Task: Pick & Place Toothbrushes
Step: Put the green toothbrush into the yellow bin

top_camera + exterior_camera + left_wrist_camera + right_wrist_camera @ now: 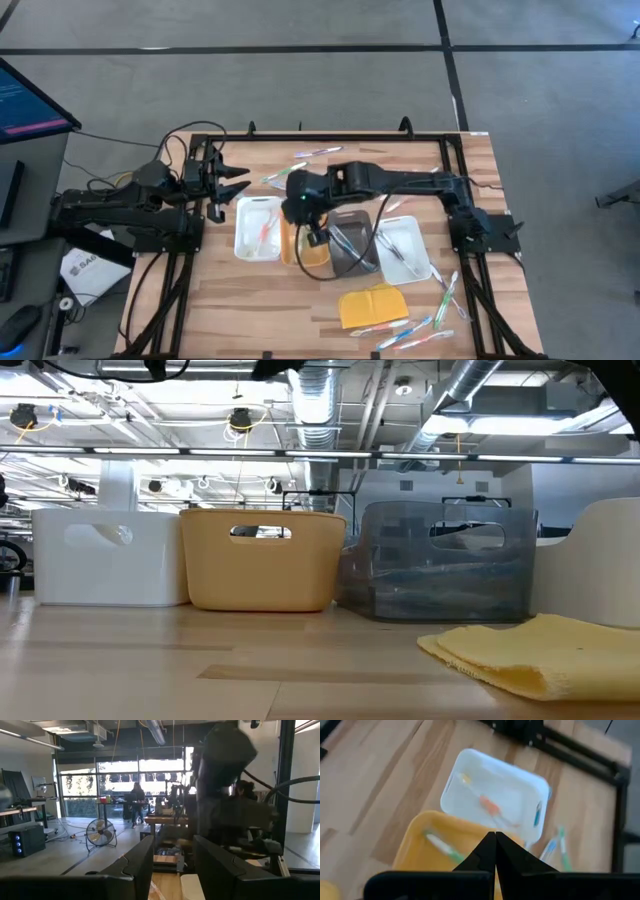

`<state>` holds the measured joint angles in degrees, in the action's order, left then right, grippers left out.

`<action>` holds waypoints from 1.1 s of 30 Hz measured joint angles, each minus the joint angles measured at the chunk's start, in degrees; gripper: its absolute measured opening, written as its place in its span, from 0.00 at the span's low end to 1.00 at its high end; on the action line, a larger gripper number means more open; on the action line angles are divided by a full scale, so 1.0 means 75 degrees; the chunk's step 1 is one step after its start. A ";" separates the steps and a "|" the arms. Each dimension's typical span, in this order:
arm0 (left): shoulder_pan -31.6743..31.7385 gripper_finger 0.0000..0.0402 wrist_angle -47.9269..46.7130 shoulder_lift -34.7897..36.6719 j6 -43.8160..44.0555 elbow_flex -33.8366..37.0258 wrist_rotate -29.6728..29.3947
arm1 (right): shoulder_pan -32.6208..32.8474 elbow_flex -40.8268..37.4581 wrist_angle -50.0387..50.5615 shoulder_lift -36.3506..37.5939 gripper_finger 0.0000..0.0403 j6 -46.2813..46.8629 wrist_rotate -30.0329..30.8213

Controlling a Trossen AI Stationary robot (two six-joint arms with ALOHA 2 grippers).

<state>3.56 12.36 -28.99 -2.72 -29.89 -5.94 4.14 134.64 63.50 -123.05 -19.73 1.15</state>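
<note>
My right gripper [316, 237] [495, 851] hangs shut with nothing between its fingers, above the orange tray [300, 250] [420, 845]. In that tray lies a white and green toothbrush [442, 847]. The white tray [257, 228] [495, 795] beside it holds an orange toothbrush [489, 806]. More toothbrushes lie loose on the table at the far side [315, 152] and near right [445, 290]. My left gripper [228, 185] [172, 870] waits open at the table's left, raised off the wood.
A grey tray [352, 240] [440, 560] and a second white tray [405, 248] stand in the row to the right of the orange one. A yellow pad [372, 305] [530, 650] lies near the front. A dark frame [330, 135] edges the table.
</note>
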 joint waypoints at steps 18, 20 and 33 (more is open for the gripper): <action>-0.0001 0.33 0.0551 -0.0500 0.0574 0.0001 -0.0002 | 0.0093 -0.5123 -0.1319 0.2790 0.00 0.2018 -0.0167; 0.0002 0.33 0.0690 -0.0617 0.0542 0.0001 -0.0005 | 0.0093 -0.6284 -0.2016 0.3688 0.00 0.2384 -0.0091; 0.0011 0.33 0.1899 -0.1578 0.0194 -0.0001 -0.0007 | 0.0086 -1.1228 -0.5528 0.8748 0.00 0.4042 0.1063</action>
<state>3.64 26.60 -40.83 -1.26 -29.90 -5.99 4.79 50.43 22.04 -57.44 10.59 9.12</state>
